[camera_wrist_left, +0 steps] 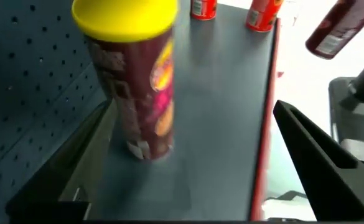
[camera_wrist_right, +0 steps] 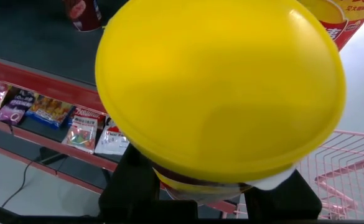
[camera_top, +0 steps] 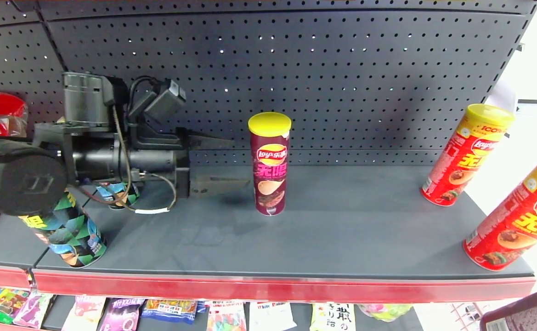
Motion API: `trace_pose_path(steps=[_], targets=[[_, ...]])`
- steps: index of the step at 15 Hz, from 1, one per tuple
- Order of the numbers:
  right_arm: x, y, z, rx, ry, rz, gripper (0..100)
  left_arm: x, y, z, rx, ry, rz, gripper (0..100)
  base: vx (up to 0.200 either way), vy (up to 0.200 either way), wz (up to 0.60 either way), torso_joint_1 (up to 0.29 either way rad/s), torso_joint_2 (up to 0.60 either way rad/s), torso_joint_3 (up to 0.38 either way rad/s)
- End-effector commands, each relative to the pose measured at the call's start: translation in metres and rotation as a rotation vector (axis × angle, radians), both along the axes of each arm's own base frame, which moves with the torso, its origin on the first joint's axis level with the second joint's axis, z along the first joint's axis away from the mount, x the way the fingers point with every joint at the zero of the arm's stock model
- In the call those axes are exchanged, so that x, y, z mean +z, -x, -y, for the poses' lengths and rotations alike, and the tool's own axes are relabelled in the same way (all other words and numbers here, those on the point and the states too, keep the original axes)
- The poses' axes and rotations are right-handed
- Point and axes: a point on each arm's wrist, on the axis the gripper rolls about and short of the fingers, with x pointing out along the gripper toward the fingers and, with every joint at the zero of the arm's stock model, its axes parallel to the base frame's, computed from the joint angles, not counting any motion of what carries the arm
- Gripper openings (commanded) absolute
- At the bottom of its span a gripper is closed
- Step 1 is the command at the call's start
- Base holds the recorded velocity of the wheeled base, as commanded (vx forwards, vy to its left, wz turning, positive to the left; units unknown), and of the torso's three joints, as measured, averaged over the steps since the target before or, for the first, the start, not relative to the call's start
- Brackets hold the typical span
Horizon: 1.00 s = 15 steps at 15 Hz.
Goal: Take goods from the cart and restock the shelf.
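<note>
A purple chip can [camera_top: 269,165] with a yellow lid stands upright mid-shelf on the grey shelf board [camera_top: 341,230]. My left gripper [camera_top: 238,161] lies level just left of it, open, with its fingertips short of the can. In the left wrist view the purple can [camera_wrist_left: 138,81] stands just beyond the spread fingers [camera_wrist_left: 312,155]. My right gripper [camera_wrist_right: 206,196] is shut on a second can, whose yellow lid [camera_wrist_right: 219,87] faces the camera. This dark red held can [camera_wrist_left: 337,28] hangs off the shelf's front edge, and its end [camera_top: 525,317] pokes into the head view.
Two red chip cans [camera_top: 468,154] [camera_top: 516,216] stand at the shelf's right end. A green-and-black can [camera_top: 66,230] stands under my left arm. The pegboard wall [camera_top: 296,69] backs the shelf. Snack bags [camera_top: 224,315] fill the lower shelf. A pink cart [camera_wrist_right: 350,174] is below.
</note>
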Motion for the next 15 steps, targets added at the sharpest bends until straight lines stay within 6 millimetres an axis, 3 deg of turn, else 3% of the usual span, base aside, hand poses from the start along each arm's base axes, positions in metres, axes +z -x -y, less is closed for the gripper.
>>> trace_pose_path(steps=[1,7,15], targets=[[0.000,0.000,0.000,0.000,0.001,-0.002,0,-0.024,-0.032,0.014,-0.004,-0.020,-0.045,100,0.000,0.000,0.00,0.000,0.00,0.000],[0.000,0.000,0.000,-0.003,0.002,-0.007,0,-0.025,-0.063,0.032,-0.026,-0.003,-0.012,100,0.000,0.000,0.00,0.000,0.00,0.000],[-0.001,-0.002,0.000,-0.005,0.004,-0.019,0,-0.024,-0.082,0.048,-0.047,0.014,0.015,100,0.000,0.000,0.00,0.000,0.00,0.000]])
